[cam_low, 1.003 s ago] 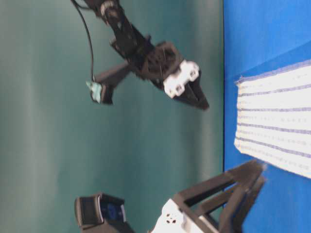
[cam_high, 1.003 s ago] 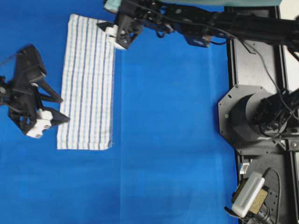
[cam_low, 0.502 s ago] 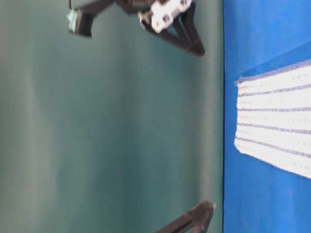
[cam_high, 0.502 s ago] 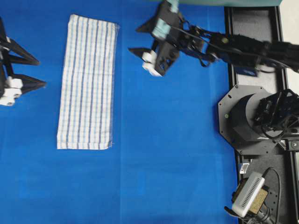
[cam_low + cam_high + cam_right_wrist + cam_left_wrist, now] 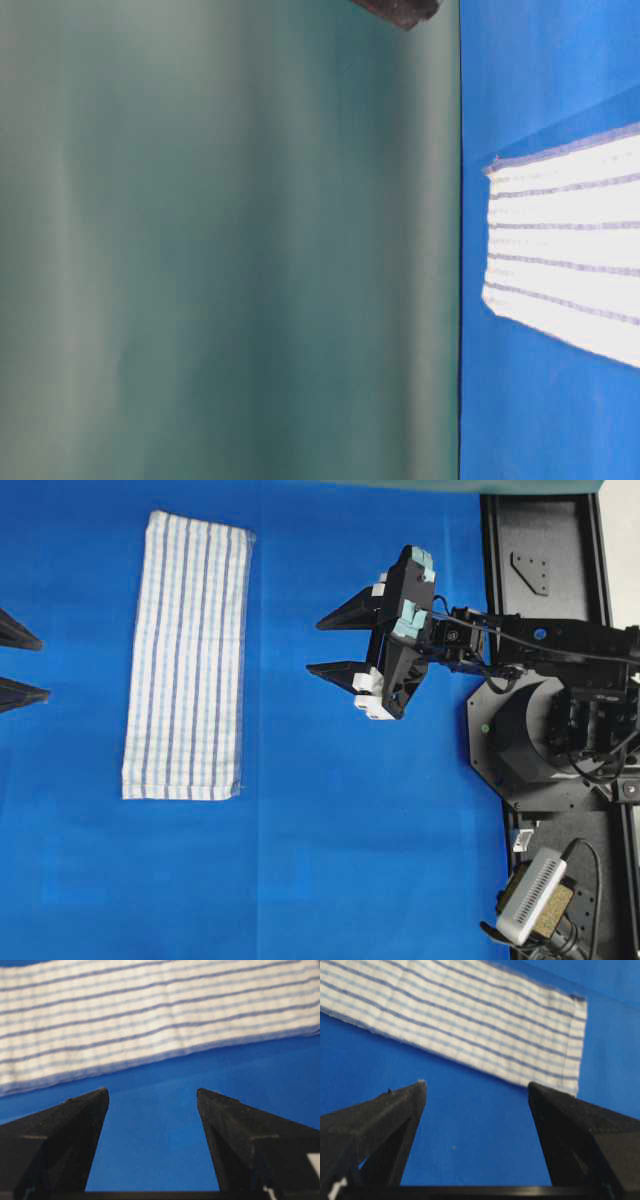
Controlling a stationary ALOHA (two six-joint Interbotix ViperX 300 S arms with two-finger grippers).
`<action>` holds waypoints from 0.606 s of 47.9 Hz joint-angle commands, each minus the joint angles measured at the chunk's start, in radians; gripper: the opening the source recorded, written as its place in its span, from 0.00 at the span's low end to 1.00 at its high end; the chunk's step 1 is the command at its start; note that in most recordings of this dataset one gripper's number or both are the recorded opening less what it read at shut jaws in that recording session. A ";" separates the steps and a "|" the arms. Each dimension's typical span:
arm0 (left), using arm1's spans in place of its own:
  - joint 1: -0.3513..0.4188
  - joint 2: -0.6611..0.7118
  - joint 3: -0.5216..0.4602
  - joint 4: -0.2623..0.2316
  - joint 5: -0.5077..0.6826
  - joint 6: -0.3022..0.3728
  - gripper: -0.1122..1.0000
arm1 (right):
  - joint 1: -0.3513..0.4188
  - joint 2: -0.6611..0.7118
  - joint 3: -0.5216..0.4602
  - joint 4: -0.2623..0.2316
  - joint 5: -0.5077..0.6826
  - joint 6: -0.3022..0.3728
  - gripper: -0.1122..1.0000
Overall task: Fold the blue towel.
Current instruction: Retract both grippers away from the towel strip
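Smooth blue table covering, flat rectangular woven blue towel (thin stripes)

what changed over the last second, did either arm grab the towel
No grab. Both grippers pulled back from the blue towel: the left gripper slid off toward the overhead view's left edge, and the right gripper swung from the towel's top corner to the middle of the table covering. Both jaws are open and empty. The towel lies flat and folded, unmoved.
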 commanded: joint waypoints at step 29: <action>0.061 0.054 -0.043 0.006 -0.031 0.020 0.78 | -0.055 0.031 -0.035 -0.008 -0.026 0.005 0.86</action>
